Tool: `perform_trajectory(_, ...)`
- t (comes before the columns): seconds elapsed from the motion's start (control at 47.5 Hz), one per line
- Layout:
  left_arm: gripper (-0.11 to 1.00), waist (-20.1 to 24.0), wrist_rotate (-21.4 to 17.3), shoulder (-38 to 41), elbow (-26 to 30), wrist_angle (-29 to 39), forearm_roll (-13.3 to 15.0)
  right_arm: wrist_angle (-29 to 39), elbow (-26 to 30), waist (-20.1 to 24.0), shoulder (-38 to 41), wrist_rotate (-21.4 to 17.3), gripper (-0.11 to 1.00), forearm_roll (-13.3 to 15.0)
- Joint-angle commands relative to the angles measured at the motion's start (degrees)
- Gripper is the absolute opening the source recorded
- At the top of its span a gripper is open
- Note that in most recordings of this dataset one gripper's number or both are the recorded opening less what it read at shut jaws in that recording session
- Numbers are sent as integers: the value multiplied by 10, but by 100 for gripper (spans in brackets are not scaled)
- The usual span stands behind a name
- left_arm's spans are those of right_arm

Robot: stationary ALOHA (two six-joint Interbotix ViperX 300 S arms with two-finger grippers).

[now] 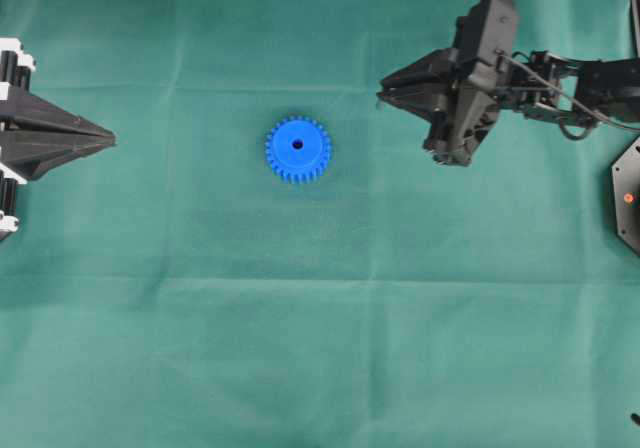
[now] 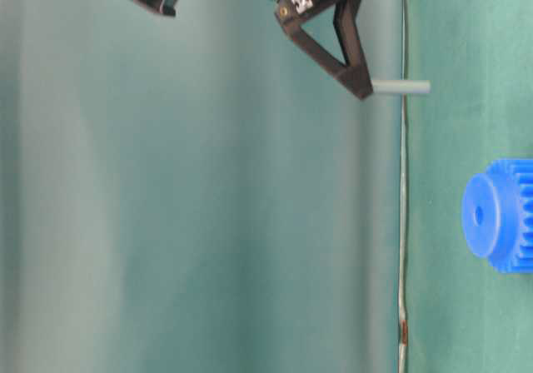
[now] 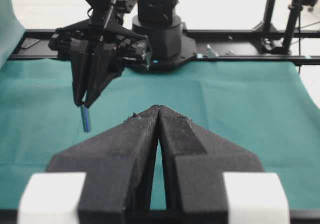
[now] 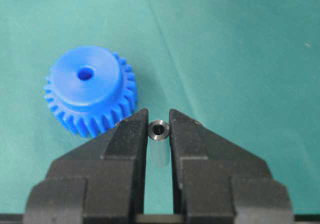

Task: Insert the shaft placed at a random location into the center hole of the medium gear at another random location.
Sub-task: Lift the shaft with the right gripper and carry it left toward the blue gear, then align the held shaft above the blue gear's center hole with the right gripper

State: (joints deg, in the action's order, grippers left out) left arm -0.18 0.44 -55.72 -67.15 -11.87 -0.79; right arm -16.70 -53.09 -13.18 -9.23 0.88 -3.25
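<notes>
The left tool sits at the far left of the gear, its fingers pressed together on nothing, high over the green tabletop. The blue gear lies flat on the cloth, its center hole facing up and unfilled. To the gear's right, well apart and raised above the tabletop, the right tool pinches the shaft between its fingertips, pointing downward.
</notes>
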Motion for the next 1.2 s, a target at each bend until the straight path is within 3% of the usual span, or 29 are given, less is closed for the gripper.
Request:
perform_trajectory(0.0, 0, -1, 1, 3, 13, -4, -1, 0, 33, 10, 10, -2, 12, 0)
perform_trajectory(0.611, 0, 0, 2, 4, 13, -3, -2, 17, 164, 60, 113, -2, 12, 0)
perform_trajectory(1.18, 0, 0, 3, 4, 13, -3, -2, 17, 179, 65, 132, -3, 12, 0)
